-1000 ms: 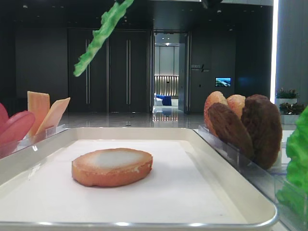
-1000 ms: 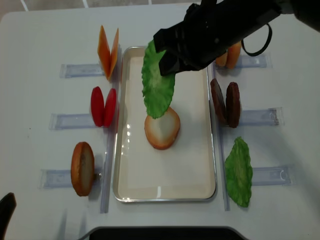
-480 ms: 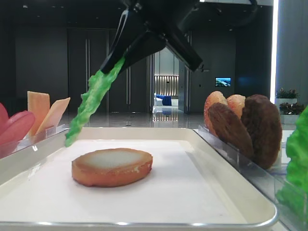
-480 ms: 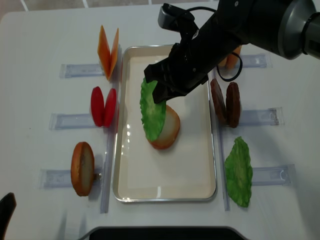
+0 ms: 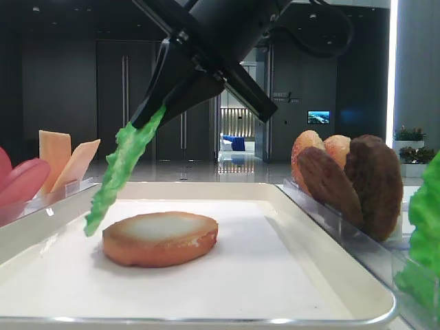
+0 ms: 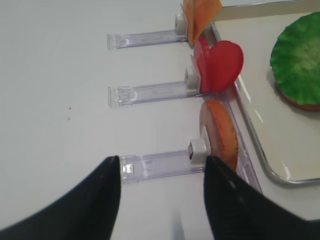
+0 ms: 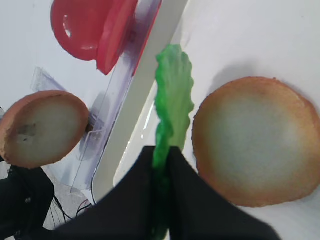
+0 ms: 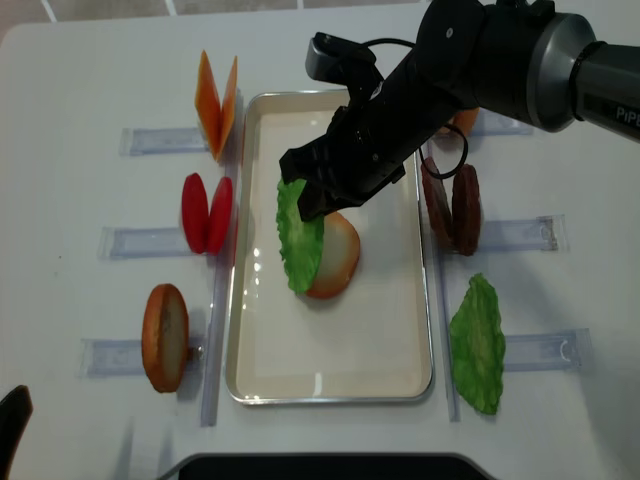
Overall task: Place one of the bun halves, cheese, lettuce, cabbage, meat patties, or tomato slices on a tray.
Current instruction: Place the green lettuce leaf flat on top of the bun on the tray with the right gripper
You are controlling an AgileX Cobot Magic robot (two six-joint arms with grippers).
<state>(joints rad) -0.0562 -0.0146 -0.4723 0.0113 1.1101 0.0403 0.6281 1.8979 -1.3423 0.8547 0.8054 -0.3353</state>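
Because the right gripper (image 8: 305, 195) pinches only the top edge of the lettuce (image 8: 300, 235), the leaf hangs nearly on edge, its ruffled lower tip dangling just beside the bun half (image 8: 335, 255) that lies toasted face up near the middle of the tray (image 8: 425, 300). Its jaws are clamped tight on that green rim, as the wrist view shows, with the leaf running down between them toward the tray's left rim. Holding it by 1 edge probably lets the leaf be draped over the bun as the arm comes lower; the tip looks a little left of the bun, so it may need a nudge toward the tray's centre before release.

Around the tray, spare pieces stand upright in clear holders (image 8: 150, 140), likely so a gripper can pinch them from above: 2 cheese slices (image 8: 217, 100) and 2 tomato slices (image 8: 207, 213) off the left rim, 2 meat patties (image 8: 450, 207) off the right. The left gripper (image 6: 160, 200) hovers spread wide and empty over the table (image 8: 70, 200), well apart from the tray.
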